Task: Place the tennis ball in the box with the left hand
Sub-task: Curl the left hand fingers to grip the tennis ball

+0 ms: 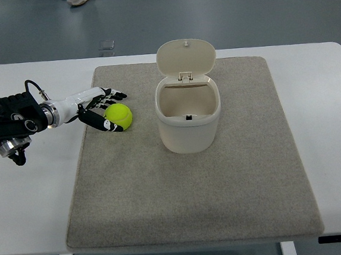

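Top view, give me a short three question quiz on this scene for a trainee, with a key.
1. True or false: the tennis ball already lies inside the box.
2. Multiple choice: the box's lid is A) shut, B) flipped up and open, C) lying on the mat.
3. Fill in: the left hand sits at the ball's ___ side in the picture.

Key:
1. False; it rests on the mat, left of the box.
2. B
3. left, fingers spread around the ball, not yet closed on it.
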Controlling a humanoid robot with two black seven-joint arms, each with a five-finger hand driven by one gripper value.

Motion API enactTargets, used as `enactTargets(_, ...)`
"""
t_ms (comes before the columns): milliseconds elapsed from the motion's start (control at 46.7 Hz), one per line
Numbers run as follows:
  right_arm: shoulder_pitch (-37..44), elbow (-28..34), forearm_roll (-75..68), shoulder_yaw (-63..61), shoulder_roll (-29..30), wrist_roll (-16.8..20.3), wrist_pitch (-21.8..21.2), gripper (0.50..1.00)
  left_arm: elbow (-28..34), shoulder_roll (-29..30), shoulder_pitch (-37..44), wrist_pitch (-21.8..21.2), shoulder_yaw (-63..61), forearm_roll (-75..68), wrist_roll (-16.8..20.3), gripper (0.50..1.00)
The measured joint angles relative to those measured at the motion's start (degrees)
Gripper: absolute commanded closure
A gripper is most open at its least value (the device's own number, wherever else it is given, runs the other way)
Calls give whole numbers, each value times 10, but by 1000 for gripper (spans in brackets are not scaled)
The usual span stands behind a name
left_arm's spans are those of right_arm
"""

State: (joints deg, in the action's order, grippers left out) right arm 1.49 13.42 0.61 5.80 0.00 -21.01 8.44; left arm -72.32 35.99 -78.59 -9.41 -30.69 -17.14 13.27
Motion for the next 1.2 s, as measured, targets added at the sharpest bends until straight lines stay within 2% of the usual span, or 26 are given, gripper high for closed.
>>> enactTargets(1198, 0, 0, 0, 0, 0, 0, 0, 562, -5, -13, -6, -2, 8, 1, 0, 572)
